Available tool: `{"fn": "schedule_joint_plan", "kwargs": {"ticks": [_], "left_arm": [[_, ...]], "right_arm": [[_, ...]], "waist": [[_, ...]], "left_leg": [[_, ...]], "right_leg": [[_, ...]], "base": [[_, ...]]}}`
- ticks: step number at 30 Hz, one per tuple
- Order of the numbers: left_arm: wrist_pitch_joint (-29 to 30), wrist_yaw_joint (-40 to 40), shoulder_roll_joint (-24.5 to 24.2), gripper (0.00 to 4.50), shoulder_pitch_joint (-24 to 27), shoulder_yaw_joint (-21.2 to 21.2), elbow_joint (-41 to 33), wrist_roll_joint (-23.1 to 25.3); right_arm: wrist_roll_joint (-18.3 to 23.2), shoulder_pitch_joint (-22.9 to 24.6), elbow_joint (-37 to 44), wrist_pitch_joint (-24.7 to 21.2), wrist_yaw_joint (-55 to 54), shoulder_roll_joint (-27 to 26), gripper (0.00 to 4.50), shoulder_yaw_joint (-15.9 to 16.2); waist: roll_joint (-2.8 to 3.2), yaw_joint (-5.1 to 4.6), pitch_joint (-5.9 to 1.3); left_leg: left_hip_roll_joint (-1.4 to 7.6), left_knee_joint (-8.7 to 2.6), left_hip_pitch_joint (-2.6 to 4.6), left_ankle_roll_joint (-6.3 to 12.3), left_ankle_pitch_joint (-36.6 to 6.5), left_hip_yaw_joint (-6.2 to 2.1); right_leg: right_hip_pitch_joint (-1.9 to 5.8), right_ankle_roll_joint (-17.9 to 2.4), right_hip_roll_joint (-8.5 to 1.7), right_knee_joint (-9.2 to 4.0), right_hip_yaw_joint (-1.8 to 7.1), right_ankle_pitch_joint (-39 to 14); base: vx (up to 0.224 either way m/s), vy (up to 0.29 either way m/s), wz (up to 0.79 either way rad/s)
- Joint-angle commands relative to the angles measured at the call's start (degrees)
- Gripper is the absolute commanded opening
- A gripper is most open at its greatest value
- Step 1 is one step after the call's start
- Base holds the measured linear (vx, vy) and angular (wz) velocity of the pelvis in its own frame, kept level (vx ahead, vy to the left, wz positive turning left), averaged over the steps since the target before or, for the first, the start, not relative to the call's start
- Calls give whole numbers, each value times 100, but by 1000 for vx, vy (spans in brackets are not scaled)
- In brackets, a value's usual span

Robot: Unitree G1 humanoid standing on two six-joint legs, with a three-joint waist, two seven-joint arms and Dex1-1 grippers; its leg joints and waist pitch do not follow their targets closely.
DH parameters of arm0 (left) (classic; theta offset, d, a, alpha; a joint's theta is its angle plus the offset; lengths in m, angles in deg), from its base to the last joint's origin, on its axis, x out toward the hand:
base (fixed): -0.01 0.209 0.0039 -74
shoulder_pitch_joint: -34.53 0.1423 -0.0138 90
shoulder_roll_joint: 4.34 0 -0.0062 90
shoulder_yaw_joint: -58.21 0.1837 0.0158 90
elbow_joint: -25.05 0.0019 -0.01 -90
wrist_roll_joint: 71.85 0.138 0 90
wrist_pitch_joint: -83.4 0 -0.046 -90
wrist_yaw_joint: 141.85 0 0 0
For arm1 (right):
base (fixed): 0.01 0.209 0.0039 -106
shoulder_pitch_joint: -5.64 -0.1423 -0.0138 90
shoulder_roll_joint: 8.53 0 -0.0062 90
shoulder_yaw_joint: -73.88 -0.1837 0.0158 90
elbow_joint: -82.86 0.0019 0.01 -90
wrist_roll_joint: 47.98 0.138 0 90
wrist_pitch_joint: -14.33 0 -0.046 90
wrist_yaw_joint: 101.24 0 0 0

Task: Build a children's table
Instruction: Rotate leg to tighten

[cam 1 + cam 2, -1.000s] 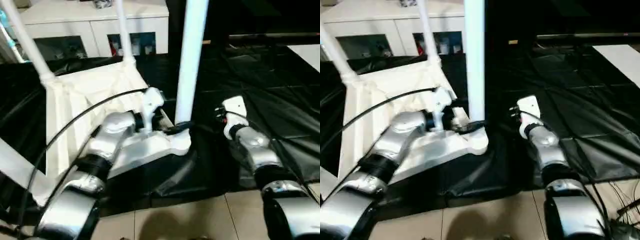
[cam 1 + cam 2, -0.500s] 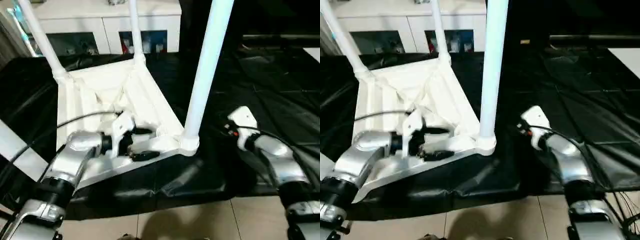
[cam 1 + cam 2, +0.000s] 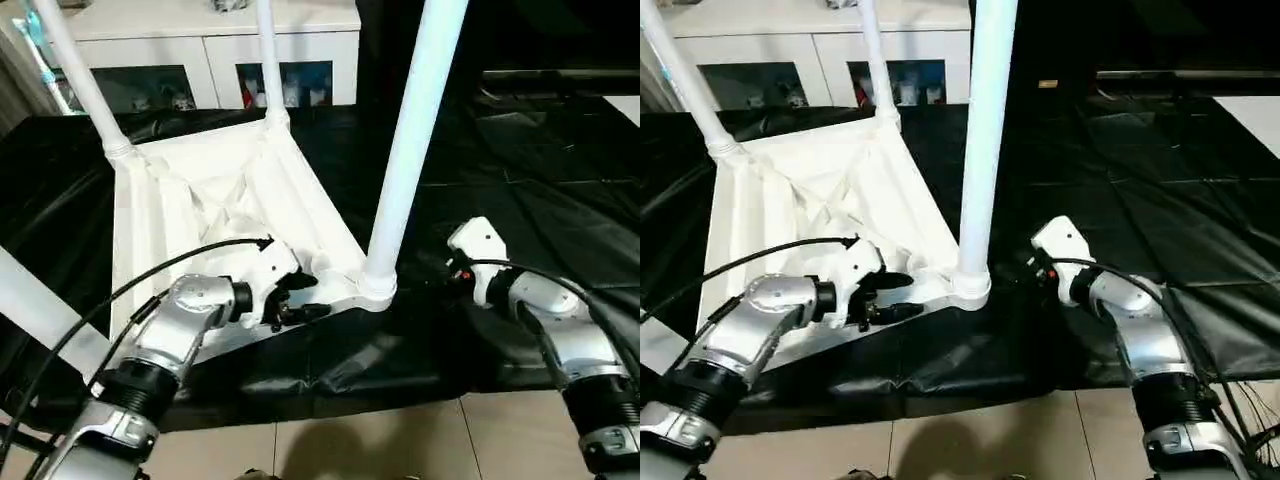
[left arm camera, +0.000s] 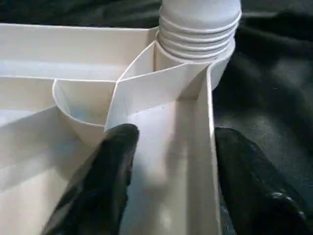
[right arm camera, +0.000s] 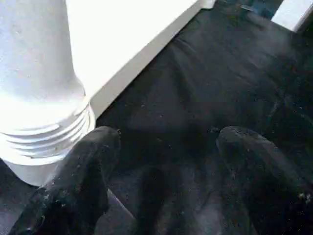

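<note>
The children's table lies upside down on the black cover, its white top (image 3: pixel 200 190) ribbed side up. Several white legs stand in its corner sockets, and the nearest one (image 3: pixel 412 130) rises at the right front corner. My left gripper (image 4: pixel 176 132) is at the top's near rim, just short of that leg's socket (image 4: pixel 195 39). It is open, with one black finger (image 4: pixel 115 181) inside the rim wall and the other outside it. My right gripper (image 5: pixel 168 134) hovers open over the black cover, right beside the same socket, with nothing between its fingers.
A white cabinet with glass doors (image 3: pixel 200 40) stands behind the table. The black cover (image 3: pixel 530 180) spreads wrinkled to the right. Tiled floor (image 3: pixel 400 440) shows at the front edge. A black cable (image 3: pixel 150 280) arcs over my left forearm.
My left gripper has drawn back from the foot of the near leg to the near rim, and its fingers have narrowed. The camera has shifted. The right gripper has moved a little sideways and turned.
</note>
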Motion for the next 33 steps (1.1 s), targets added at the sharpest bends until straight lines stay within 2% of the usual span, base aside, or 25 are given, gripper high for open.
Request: {"fn": "schedule_joint_plan", "kwargs": {"ticks": [1,12,13,17,21,24,28,29,30,33], "left_arm": [[231,60,-9,234,99,103,-122,75],[846,4,-97,171,187,405,-451,312],[889,-4,-109,147,198,428,-481,325],[1029,49,-161,117,224,516,-542,390],[1065,10,-220,82,262,578,-600,494],[972,-10,-246,48,266,586,-565,529],[777,-162,-357,34,299,689,-483,581],[667,-235,-392,8,313,725,-436,591],[667,-235,-392,8,313,725,-436,591],[-163,-501,-498,8,287,831,-208,660]], "right_arm": [[-51,47,148,-67,61,30,374,63],[-89,90,279,-177,1,66,374,137],[-92,91,284,-184,0,66,374,139],[-99,89,295,-200,-30,59,374,150],[-85,82,289,-198,-80,62,374,169],[-83,76,279,-186,-98,54,374,166],[-89,61,250,-176,-115,41,374,171],[-94,55,234,-165,-130,37,374,167],[-94,55,234,-165,-130,37,374,167],[-75,17,168,-123,-204,34,374,154]], "waist": [[-106,-3,-381],[-106,-9,-383],[-107,-8,-384],[-91,-15,-389],[-93,-22,-381],[-92,-35,-378],[-90,-62,-381],[-95,-78,-381],[-95,-82,-380],[-102,-100,-383]], "left_leg": [[259,-413,108,303,-1537,-131],[251,-408,107,309,-1476,-137],[248,-405,106,312,-1471,-134],[246,-403,106,325,-1445,-137],[247,-410,108,306,-1527,-140],[240,-416,107,275,-1587,-145],[239,-419,102,273,-1606,-151],[238,-418,98,268,-1615,-150],[234,-417,98,269,-1618,-152],[233,-411,108,284,-1638,-148]], "right_leg": [[252,-1182,-284,-464,186,-1918],[247,-1131,-272,-468,188,-1907],[247,-1128,-270,-469,186,-1906],[250,-1167,-263,-460,183,-1807],[250,-1134,-264,-475,181,-1941],[253,-1110,-264,-480,178,-2006],[253,-1095,-265,-480,178,-2020],[255,-1105,-266,-477,178,-2000],[255,-1105,-267,-483,177,-2011],[246,-1082,-270,-489,180,-2077]], "base": [[0,0,0],[0,0,0],[0,0,0],[0,0,0],[0,0,0],[0,0,0],[0,0,0],[0,0,0],[0,0,0],[0,0,0]]}}
